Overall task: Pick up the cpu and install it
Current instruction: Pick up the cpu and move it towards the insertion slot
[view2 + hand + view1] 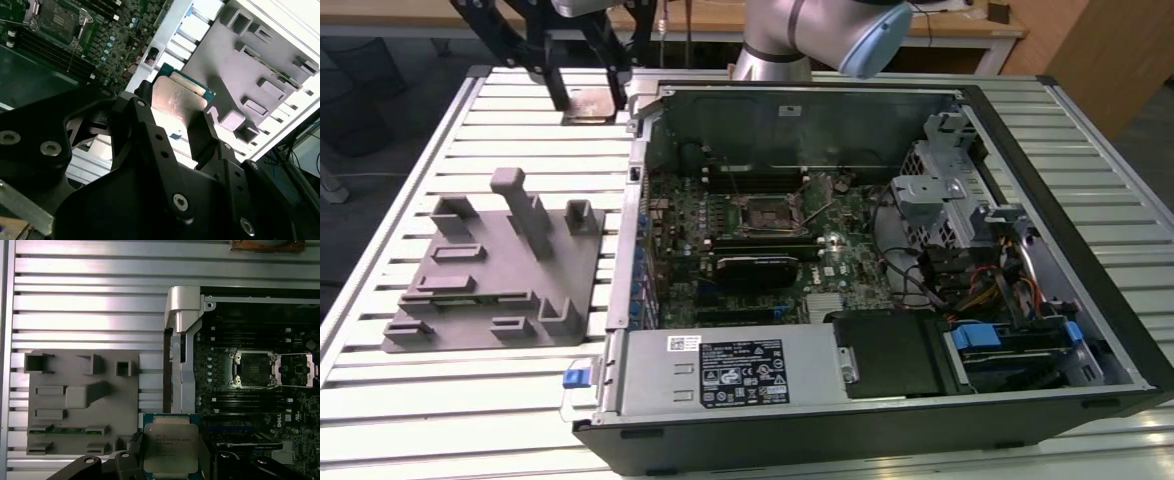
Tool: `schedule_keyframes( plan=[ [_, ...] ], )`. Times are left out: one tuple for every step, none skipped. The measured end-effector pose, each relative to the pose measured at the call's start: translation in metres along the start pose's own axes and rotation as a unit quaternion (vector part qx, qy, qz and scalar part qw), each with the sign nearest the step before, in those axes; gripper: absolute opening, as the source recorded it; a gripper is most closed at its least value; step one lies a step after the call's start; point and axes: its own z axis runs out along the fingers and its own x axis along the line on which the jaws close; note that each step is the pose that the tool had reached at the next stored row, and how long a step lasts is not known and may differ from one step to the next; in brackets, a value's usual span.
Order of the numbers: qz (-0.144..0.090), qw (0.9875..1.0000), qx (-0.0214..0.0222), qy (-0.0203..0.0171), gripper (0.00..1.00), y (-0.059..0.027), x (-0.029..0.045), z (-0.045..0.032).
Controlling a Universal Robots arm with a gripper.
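Observation:
The cpu (170, 447) is a small square chip with a pale metal top, and my gripper (172, 462) is shut on it, a black finger on each side. In the second wrist view the cpu (177, 100) shows its shiny face between the fingers (134, 107). In the exterior view the gripper (587, 85) hangs over the slatted table at the far left, beside the case's back corner, with the cpu (591, 104) at its tip. The open socket (767, 213) sits mid-motherboard, also seen as the socket (252, 369) in the first wrist view.
A grey plastic fixture (494, 265) with posts and slots lies on the slatted table (400, 400), left of the open computer case (1107, 330). Inside the case are a power supply (720, 372), cables and a drive cage (947, 190).

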Motion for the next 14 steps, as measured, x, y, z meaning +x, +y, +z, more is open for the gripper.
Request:
schedule_keyframes(
  plan=[
    [0.000, 1.0000, 0.0000, 0.0000, 0.53, 0.0001, -0.0023, 0.0001],
    [0.000, 1.0000, 0.0000, 0.0000, 0.53, 0.0002, -0.0048, 0.0003],
    [0.000, 1.0000, 0.0000, 0.0000, 0.53, 0.0002, -0.0071, 0.0004],
    [0.000, 1.0000, 0.0000, 0.0000, 0.53, 0.0003, -0.0094, 0.0005],
    [0.000, 1.0000, 0.0000, 0.0000, 0.53, 0.0004, -0.0114, 0.0007],
    [0.000, 1.0000, 0.0000, 0.0000, 0.53, 0.0005, -0.0132, 0.0008],
    [0.000, 1.0000, 0.0000, 0.0000, 0.53, 0.0006, -0.0148, 0.0010],
    [0.000, 1.0000, 0.0000, 0.0000, 0.53, 0.0007, -0.0163, 0.0011],
    [0.000, 1.0000, 0.0000, 0.0000, 0.53, 0.0007, -0.0183, 0.0011],
    [0.000, 1.0000, 0.0000, 0.0000, 0.53, 0.0008, -0.0200, 0.0012],
    [0.000, 1.0000, 0.0000, 0.0000, 0.53, 0.0008, -0.0218, 0.0013],
    [0.000, 1.0000, 0.0000, 0.0000, 0.53, 0.0009, -0.0235, 0.0015],
    [0.000, 1.0000, 0.0000, 0.0000, 0.53, 0.0010, -0.0252, 0.0016],
    [0.000, 1.0000, 0.0000, 0.0000, 0.53, 0.0010, -0.0268, 0.0017]
  ],
)
